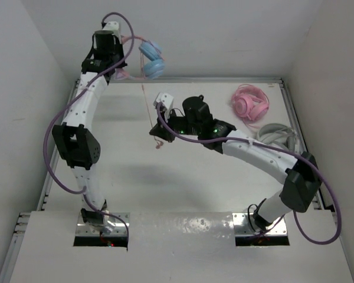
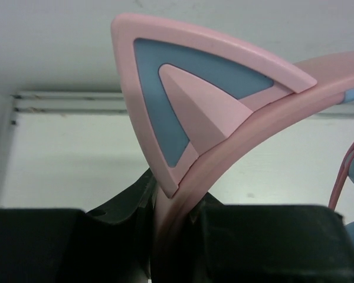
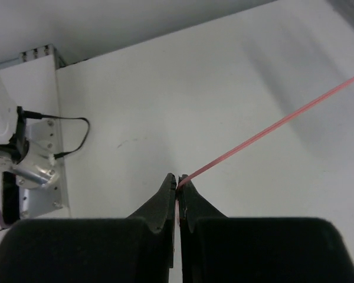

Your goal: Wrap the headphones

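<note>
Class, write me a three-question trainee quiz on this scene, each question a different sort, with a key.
1. True or false: the left gripper holds the headphones by an ear cup.
2. The right gripper is shut on: A) the cable, B) an ear cup, C) nothing.
3. How many other headphones lie on the table?
Key: 1 false, the headband; 2 A; 3 two: pink headphones, white-grey headphones.

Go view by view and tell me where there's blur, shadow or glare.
Top external: even light, soft arm shadows on the table, speckled glare on the near board. Left wrist: the cat ear of the headphones fills the frame, fairly sharp; fingers dark, featureless. Right wrist: pink cable slightly soft, faint shadows at upper right.
</note>
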`<state>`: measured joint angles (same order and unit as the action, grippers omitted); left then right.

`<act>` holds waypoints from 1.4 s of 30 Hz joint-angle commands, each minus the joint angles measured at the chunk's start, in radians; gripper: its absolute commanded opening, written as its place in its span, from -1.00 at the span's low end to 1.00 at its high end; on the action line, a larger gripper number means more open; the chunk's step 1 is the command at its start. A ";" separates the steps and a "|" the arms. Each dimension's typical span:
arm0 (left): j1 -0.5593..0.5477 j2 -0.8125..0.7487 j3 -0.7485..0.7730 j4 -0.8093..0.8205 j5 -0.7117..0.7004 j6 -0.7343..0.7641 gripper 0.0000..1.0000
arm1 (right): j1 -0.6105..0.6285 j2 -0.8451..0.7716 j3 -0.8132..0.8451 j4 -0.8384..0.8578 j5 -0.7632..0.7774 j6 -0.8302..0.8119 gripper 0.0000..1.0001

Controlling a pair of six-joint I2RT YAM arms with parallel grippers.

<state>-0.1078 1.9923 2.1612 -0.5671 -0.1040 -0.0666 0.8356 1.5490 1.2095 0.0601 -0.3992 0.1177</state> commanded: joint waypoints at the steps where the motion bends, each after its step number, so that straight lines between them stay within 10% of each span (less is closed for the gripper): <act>1: -0.071 -0.075 -0.165 0.278 -0.142 0.324 -1.00 | 0.022 -0.067 0.168 -0.289 0.062 -0.156 -1.00; 7: -0.251 -0.251 -0.541 0.421 -0.062 0.677 -1.00 | 0.011 -0.018 0.399 -0.453 0.518 -0.415 -1.00; 20: -0.323 -0.314 -0.597 0.190 0.099 0.714 -1.00 | -0.181 -0.017 0.475 -0.401 0.770 -0.631 -1.00; 42: -0.337 -0.342 -0.299 -0.205 0.603 0.506 -1.00 | -0.518 -0.121 0.119 -0.015 -0.016 -0.132 -1.00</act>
<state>-0.4454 1.7035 1.7966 -0.7074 0.3565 0.4808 0.3687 1.4708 1.3804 -0.1589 -0.2867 -0.1200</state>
